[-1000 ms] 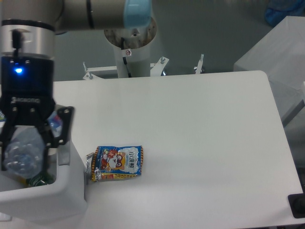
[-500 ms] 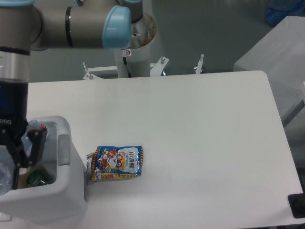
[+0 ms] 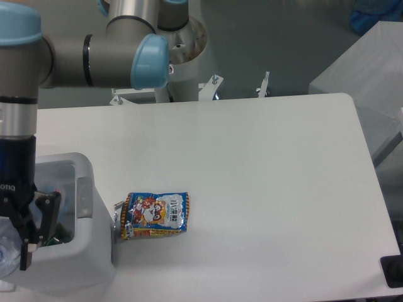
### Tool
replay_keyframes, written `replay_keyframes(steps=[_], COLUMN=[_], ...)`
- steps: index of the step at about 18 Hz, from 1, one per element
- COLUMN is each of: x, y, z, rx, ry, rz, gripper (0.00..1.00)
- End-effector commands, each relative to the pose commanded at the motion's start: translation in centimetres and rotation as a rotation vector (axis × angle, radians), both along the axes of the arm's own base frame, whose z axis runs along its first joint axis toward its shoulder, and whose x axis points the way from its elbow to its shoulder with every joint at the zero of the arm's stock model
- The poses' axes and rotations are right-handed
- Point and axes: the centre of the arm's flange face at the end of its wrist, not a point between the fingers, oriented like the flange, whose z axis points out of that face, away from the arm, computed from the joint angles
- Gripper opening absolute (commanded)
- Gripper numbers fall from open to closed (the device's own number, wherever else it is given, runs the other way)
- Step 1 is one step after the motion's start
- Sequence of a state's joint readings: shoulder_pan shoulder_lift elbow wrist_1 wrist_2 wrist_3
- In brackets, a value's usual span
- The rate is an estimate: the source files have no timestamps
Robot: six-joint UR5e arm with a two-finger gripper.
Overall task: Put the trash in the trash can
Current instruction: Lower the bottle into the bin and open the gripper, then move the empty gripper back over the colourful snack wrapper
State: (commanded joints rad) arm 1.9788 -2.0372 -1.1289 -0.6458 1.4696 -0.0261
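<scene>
Since a second ago the gripper (image 3: 16, 242) has sunk lower above the bin (image 3: 85, 251) at the surface's (image 3: 264, 176) front left corner, fingers clenched on the bottle (image 3: 6, 251). Best to release it well inside the walls. The snack bag (image 3: 154, 215) lies just beside the bin.

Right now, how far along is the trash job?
Nothing is clearly done. In hand: the gripper is still above the white boxy plastic bin, with the clear plastic bottle showing between its fingers at the frame's left edge; whether it is released I cannot tell. Left: the flat blue-yellow snack bag lies on the white table beside the bin.
</scene>
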Motion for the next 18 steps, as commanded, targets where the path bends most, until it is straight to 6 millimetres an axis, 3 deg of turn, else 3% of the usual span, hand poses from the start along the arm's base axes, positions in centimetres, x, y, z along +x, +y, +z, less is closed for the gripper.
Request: replay_keyframes(steps=[2,5,8,10,12,15,18], x=[0.2,0.6,-0.2,-3.4,-7.3,-11.3,-14.4], y=[-0.5,-1.8,-3.4,-5.7,-8.6,-12.2,-14.5], z=[-0.1,0.7,0.7,1.2,0.1,-3.7,-7.2], rx=[-0.006,-0.005,-0.014,-0.016,-0.049,-0.120,-0.180], ry=[0.000,0.000,-0.005,-0.010,-0.017,-0.054,-0.091], rz=[0.000,0.002,0.023,0.087,0.175,0.248,0.308], gripper=[0.99,1.00,1.00,1.00,1.00,1.00,1.00])
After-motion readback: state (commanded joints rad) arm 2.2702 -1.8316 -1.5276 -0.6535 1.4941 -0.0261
